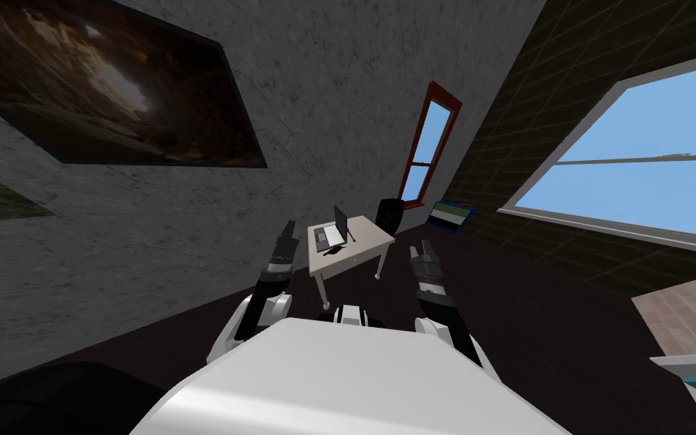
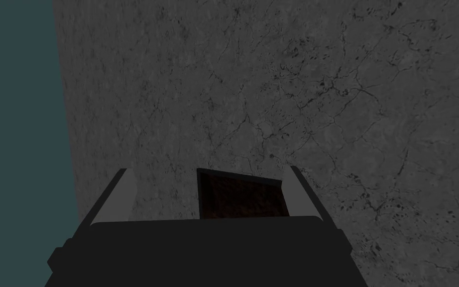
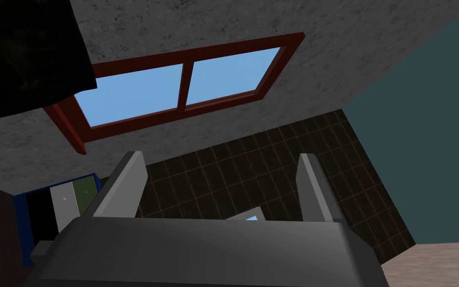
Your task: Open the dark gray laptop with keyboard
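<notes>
The dark grey laptop (image 1: 333,230) stands on a small pale table (image 1: 365,240) some way ahead of me, its screen raised upright over the light keyboard. My left gripper (image 1: 287,228) is held up to the left of the table, well short of it, fingers open with nothing between them (image 2: 208,192). My right gripper (image 1: 423,248) hangs to the right of the table, also short of it, open and empty (image 3: 221,187).
A dark chair (image 1: 389,214) stands behind the table by a red-framed window (image 1: 429,143). A small blue cabinet (image 1: 451,216) sits against the dark tiled wall. A thin dark object (image 1: 330,251) lies on the table beside the laptop. Dark floor lies between me and the table.
</notes>
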Controlling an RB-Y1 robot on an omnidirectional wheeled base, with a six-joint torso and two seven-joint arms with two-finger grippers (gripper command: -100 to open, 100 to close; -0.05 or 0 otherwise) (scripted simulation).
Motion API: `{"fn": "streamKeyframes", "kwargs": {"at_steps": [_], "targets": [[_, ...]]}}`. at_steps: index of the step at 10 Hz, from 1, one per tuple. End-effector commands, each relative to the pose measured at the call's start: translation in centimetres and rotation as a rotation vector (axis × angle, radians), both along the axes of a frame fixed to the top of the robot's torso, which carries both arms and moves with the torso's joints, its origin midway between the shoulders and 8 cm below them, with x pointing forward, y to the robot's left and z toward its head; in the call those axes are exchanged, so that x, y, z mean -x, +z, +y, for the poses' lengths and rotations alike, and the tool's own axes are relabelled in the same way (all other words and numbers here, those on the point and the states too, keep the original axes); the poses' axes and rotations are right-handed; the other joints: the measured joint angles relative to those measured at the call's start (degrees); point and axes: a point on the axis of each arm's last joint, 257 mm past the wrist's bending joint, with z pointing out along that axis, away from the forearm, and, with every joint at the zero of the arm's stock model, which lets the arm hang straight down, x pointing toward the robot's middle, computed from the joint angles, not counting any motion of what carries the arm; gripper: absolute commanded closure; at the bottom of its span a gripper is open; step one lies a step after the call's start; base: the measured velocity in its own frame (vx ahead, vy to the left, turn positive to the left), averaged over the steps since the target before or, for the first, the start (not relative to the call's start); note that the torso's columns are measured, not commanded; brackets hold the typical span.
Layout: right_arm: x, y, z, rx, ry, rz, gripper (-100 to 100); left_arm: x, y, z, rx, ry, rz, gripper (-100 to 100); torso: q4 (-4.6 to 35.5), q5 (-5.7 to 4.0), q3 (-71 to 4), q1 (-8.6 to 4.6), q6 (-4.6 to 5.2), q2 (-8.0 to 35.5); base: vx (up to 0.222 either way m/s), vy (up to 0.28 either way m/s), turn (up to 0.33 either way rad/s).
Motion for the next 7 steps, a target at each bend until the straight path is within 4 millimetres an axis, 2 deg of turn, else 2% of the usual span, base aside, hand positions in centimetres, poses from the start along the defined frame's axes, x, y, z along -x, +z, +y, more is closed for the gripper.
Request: {"fn": "streamKeyframes", "kwargs": {"at_steps": [1, 7], "targets": [[0.0, 0.0, 0.0, 0.0, 0.0, 0.0, 0, -1.5, -1.3, 1.1, -0.03, 0.045, 0.067, -100, 0.02, 0.01, 0.05, 0.05, 0.0, 0.07, 0.081, -0.169, 0.046], [0.0, 0.0, 0.0, 0.0, 0.0, 0.0, 0, -4.2, -4.5, 3.9, -0.074, 0.147, 0.206, -100, 0.02, 0.03, 0.03, 0.11, 0.0, 0.05, 0.084, -0.143, 0.047]]}}
